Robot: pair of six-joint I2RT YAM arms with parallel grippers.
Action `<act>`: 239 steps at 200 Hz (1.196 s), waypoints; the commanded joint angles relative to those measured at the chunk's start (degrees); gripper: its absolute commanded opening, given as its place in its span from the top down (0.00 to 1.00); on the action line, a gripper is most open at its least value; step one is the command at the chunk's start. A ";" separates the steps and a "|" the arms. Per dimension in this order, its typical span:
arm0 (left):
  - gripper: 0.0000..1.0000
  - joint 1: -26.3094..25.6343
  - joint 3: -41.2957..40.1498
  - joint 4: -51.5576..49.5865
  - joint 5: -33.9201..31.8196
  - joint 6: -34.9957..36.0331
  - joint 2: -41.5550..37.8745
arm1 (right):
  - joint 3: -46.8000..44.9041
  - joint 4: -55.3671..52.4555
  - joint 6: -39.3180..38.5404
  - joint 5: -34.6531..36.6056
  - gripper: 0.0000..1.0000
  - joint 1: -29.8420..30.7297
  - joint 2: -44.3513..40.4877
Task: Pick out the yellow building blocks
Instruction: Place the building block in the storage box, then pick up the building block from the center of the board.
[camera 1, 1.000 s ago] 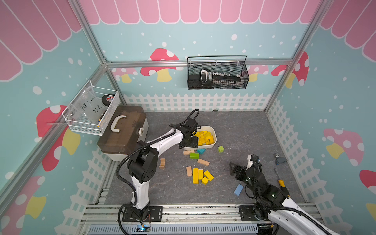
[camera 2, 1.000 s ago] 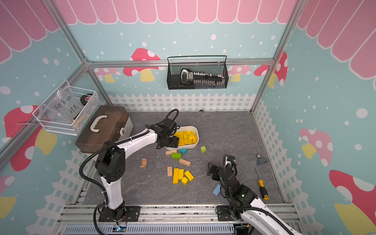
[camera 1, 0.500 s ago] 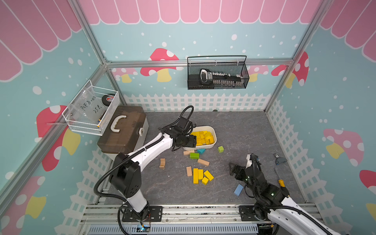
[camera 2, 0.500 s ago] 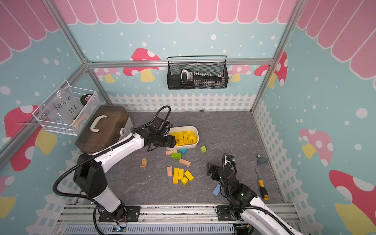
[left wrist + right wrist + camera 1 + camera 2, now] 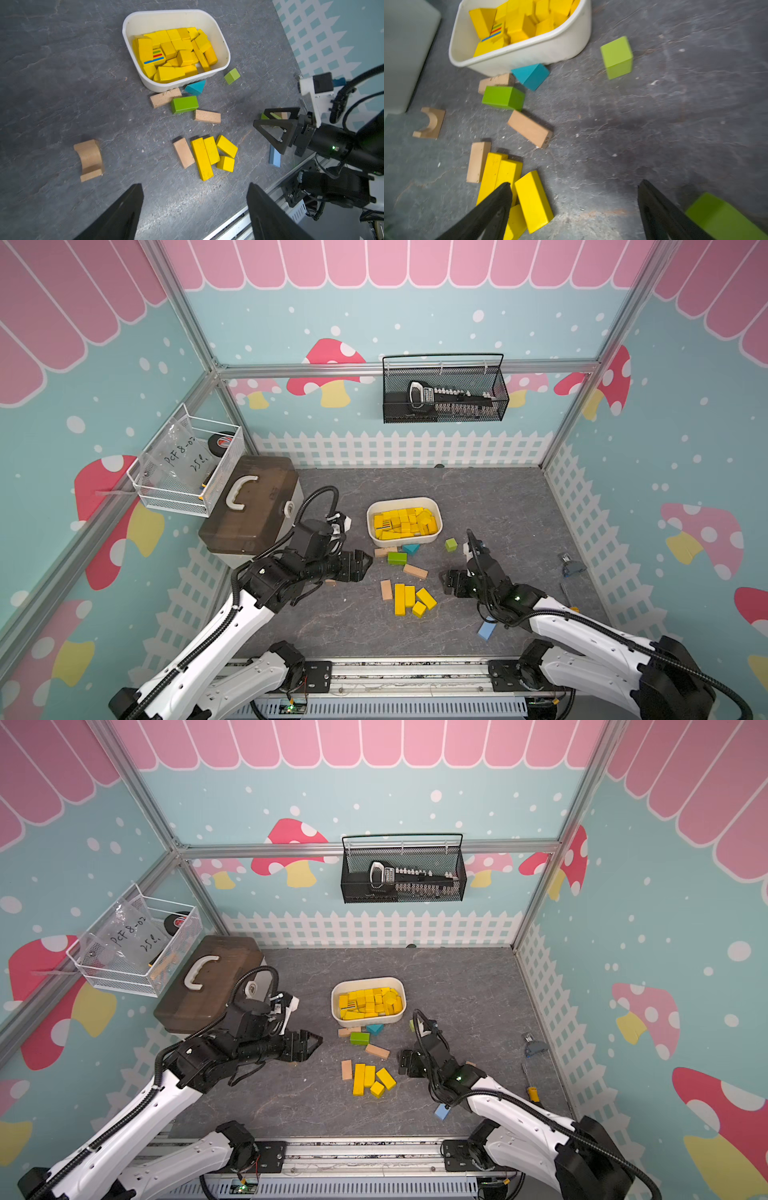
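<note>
Most of the yellow building blocks point(image 5: 404, 522) lie heaped in the white tub point(image 5: 415, 539) around the middle of the desk point(image 5: 498, 510). One of them shows coloured stripes point(image 5: 156, 55). Four more loose yellow blocks point(image 5: 409, 600) lie on the desk between the tub and the front edge (a long bar, two bricks and a small cube, packed close). A tan brick point(image 5: 386, 589) lies just beside the bar.

The left hand point(image 5: 362, 566) hangs above the desk toward the left edge. It is spread wide, with nothing between its fingers, and points toward the loose group. The right hand point(image 5: 451, 583) sits just to the right of that group, also spread and empty, with a green block point(image 5: 720, 218) near one finger.

A teal block point(image 5: 410, 548), a green brick point(image 5: 397, 558) and another tan brick point(image 5: 415, 571) lie scattered near the tub's front wall
</note>
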 commanded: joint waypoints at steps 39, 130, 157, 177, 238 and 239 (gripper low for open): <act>0.05 0.25 -1.25 -4.19 -0.27 -0.77 -12.61 | 7.47 -12.41 -3.62 -9.54 0.20 3.13 6.35; 0.01 8.86 -2.88 -3.11 3.24 -0.71 -12.45 | 12.19 -14.26 -5.34 -12.43 0.36 6.09 18.79; 0.01 10.39 -3.02 -3.07 1.25 -1.76 -11.98 | 15.10 -15.77 -6.07 -11.36 0.36 6.80 21.44; 0.01 12.76 -2.97 -3.00 3.13 -1.27 -11.39 | 16.43 -16.26 -6.59 -11.40 0.36 7.45 24.20; 0.01 15.72 -3.32 -2.10 5.75 -1.37 -10.07 | 18.90 -18.22 -7.81 -11.05 0.36 8.49 27.10; 0.01 15.72 -3.32 -2.10 5.74 -1.35 -10.03 | 18.98 -18.18 -7.82 -11.01 0.36 8.51 27.13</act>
